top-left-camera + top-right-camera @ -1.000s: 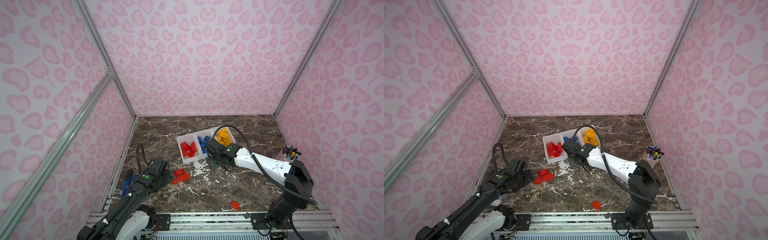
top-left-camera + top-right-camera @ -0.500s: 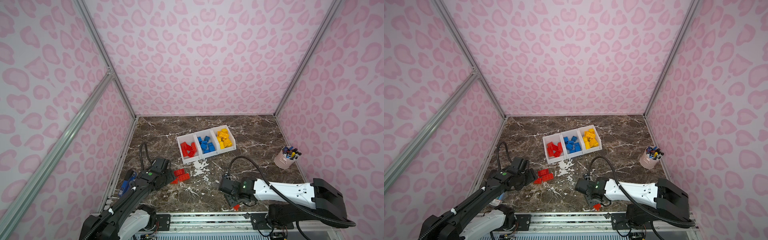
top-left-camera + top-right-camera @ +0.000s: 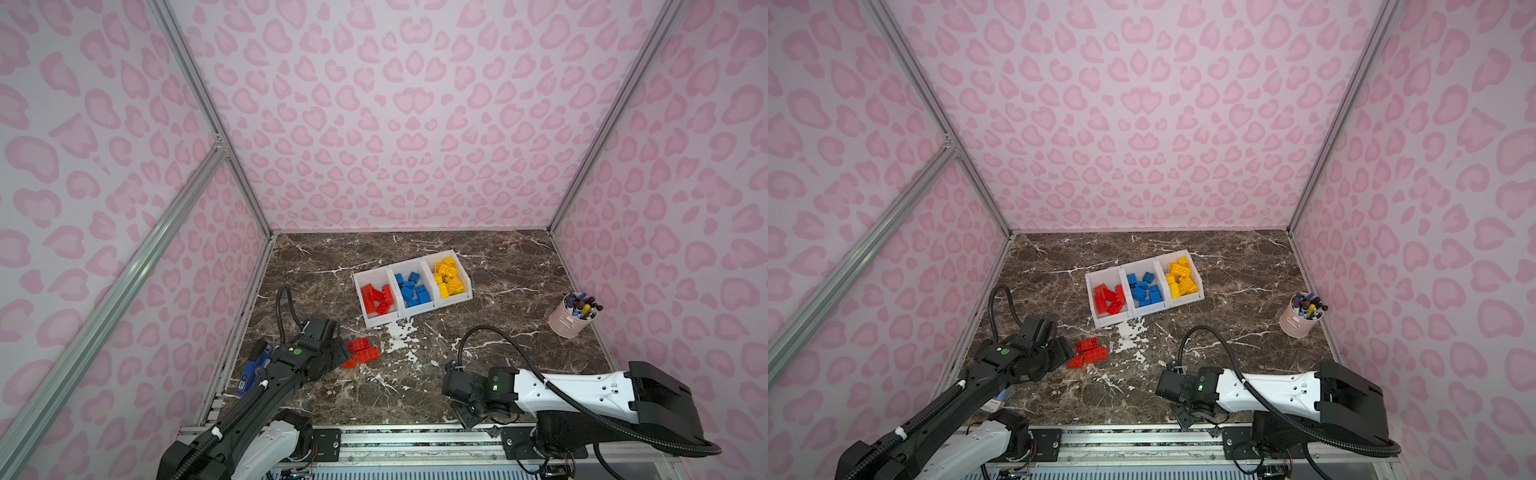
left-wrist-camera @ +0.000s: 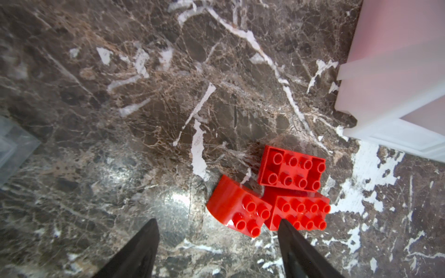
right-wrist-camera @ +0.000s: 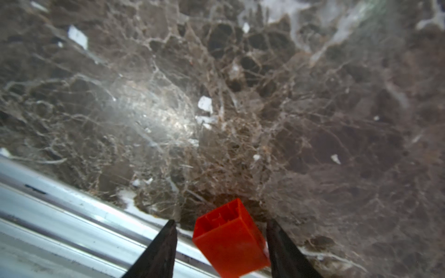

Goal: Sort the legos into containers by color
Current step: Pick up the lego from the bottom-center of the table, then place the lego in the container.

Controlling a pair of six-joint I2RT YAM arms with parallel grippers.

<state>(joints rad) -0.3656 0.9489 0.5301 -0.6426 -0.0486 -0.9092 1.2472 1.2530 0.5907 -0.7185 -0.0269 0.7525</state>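
Since a second ago the right arm has swung from above the bins back to the front edge of the table (image 3: 498, 270), while the left arm has hardly shifted. Now the right gripper (image 5: 221, 222) is low beside the metal rail (image 5: 72, 216), and a single red brick (image 5: 231, 245) sits tilted between its fingers. The jaws stand apart around it: one finger is against the brick's side and a gap shows at the other, so it is straddled rather than pinched. In both top views the gripper's body hides this brick. The left gripper (image 4: 216, 226) is spread wide and holds nothing. Its tips point at three loose red bricks (image 3: 360, 353) lying packed together on the marble: a long one (image 4: 291, 169), a second long one (image 4: 301, 211) and a short one with a rounded side (image 4: 236, 209). One fingertip overlaps the second long brick in the left wrist view, but I cannot tell whether it touches. Farther back stands the row of three white bins (image 3: 419, 311), with red bricks (image 3: 377, 296) in the one nearest the left arm, blue bricks (image 3: 411, 287) in the middle one and yellow bricks (image 3: 448, 277) in the third. A pink cup of pens (image 3: 567, 322) stands well apart by the right wall.
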